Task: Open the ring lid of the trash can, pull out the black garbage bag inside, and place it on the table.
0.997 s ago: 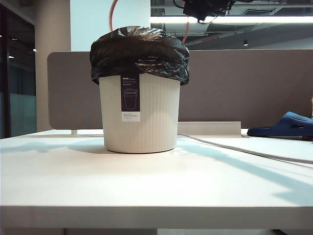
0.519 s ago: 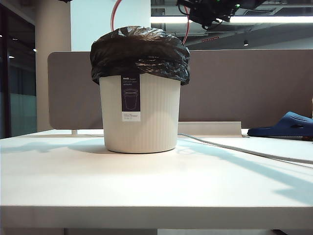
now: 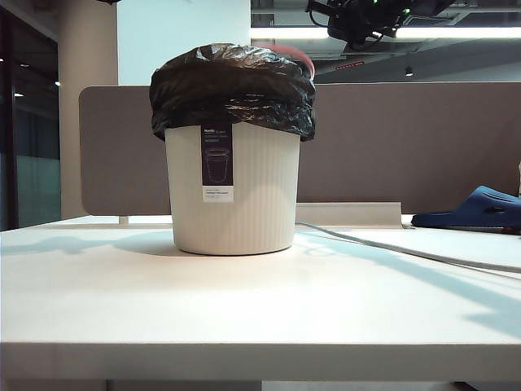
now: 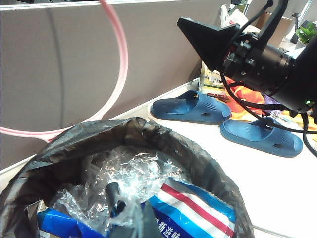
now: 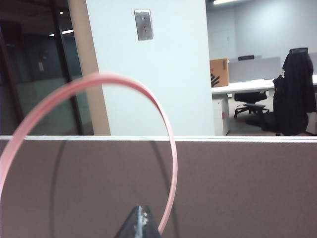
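Note:
The cream ribbed trash can (image 3: 236, 195) stands on the white table (image 3: 244, 301). The black garbage bag (image 3: 232, 85) is folded over its rim. In the left wrist view the black garbage bag (image 4: 163, 144) gapes, with clear film and blue wrappers inside. My left gripper (image 4: 143, 218) is shut, its dark tip in the air above the bin's level; it does not show in the exterior view. The pink ring lid (image 4: 121, 59) stands raised behind the bin, a pink blur (image 3: 295, 52) in the exterior view. My right gripper (image 5: 141, 210) is shut, and the ring lid (image 5: 124, 82) runs just beside its tip. It hovers high right of the bin (image 3: 326, 12).
A grey-brown partition (image 3: 407, 138) runs behind the bin. Two dark blue slippers (image 4: 190, 106) (image 4: 262, 136) lie on the table to the right, one showing in the exterior view (image 3: 476, 208). A pale cable (image 3: 407, 252) crosses the table's right side.
My right gripper has moved to the right above the bin. The ring lid's upright pink arcs over the bag have dropped to a low blur at the bag's top right.

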Action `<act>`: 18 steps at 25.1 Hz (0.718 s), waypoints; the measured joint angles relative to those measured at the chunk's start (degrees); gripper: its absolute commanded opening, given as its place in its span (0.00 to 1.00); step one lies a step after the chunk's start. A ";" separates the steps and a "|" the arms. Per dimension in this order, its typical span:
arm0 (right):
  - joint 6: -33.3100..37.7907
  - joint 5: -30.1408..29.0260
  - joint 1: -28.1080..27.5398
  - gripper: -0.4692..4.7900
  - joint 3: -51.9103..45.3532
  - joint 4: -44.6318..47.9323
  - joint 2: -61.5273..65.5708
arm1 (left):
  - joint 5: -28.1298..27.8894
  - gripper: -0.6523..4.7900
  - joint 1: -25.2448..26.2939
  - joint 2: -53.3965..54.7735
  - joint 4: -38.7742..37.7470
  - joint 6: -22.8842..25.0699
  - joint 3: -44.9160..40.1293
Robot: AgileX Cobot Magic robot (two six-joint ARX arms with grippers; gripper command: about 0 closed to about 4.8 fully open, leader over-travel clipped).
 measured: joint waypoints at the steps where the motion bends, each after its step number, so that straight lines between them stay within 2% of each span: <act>1: 0.02 -0.35 0.00 0.09 0.00 -0.37 0.00 | -0.07 0.11 0.00 0.00 0.00 0.00 0.00; 8: 0.11 -4.59 0.22 0.09 0.00 -4.96 -0.46 | -1.18 0.11 0.00 0.00 -2.89 -0.17 0.00; 12: 0.63 -6.60 0.33 0.09 -0.04 -11.67 -2.29 | -2.27 0.11 -0.02 0.00 -7.13 -2.95 0.00; 18: 11.30 -16.26 0.20 0.09 -0.07 -20.57 -6.34 | -4.94 0.11 0.00 0.00 -14.67 -7.78 0.02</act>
